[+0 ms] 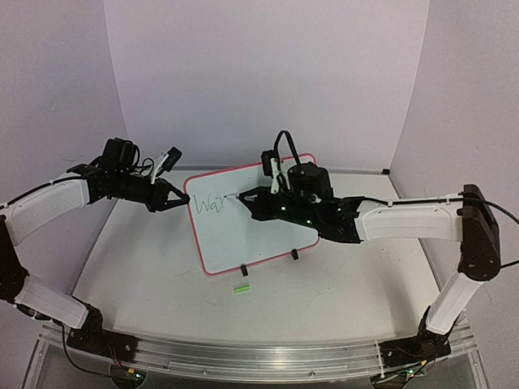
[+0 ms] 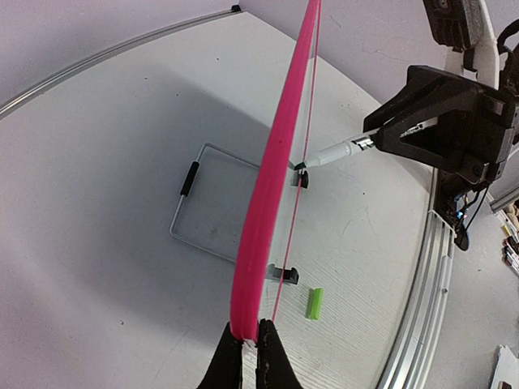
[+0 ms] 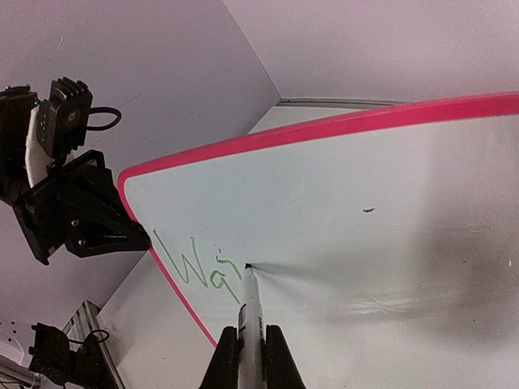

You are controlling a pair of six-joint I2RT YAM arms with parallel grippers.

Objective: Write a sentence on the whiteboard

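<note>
Pale lilac walls close in a white worktop (image 1: pixel 146 267). The whiteboard (image 1: pixel 259 231) stands near its middle, tilted back on two black feet (image 1: pixel 243 269) with its face toward the arms. The left pincer (image 1: pixel 180 199) is closed on the board's pink frame at the left edge; the left wrist view shows its two fingers pinching the rim. The right pincer (image 1: pixel 258 194) is clamped on a white marker (image 3: pixel 250 301), whose tip touches the glossy face just right of the green letters. Of the sentence (image 3: pixel 195 269), only "Wa" and the start of a third letter are there, at the upper left of the board, so most of the writing is not yet done.

The step in hand looks like forming that third letter. The board rests only on its feet and a wire prop, so the tip should probably press lightly and evenly, or the board may rock back. The left grip is what braces it and should be firm during each stroke. The tip should travel parallel to the tilted face, in small strokes on a level line, leaving room below for a second row. The green cap (image 1: pixel 241 288) lies on the worktop in front of the board, apart from both arms.
</note>
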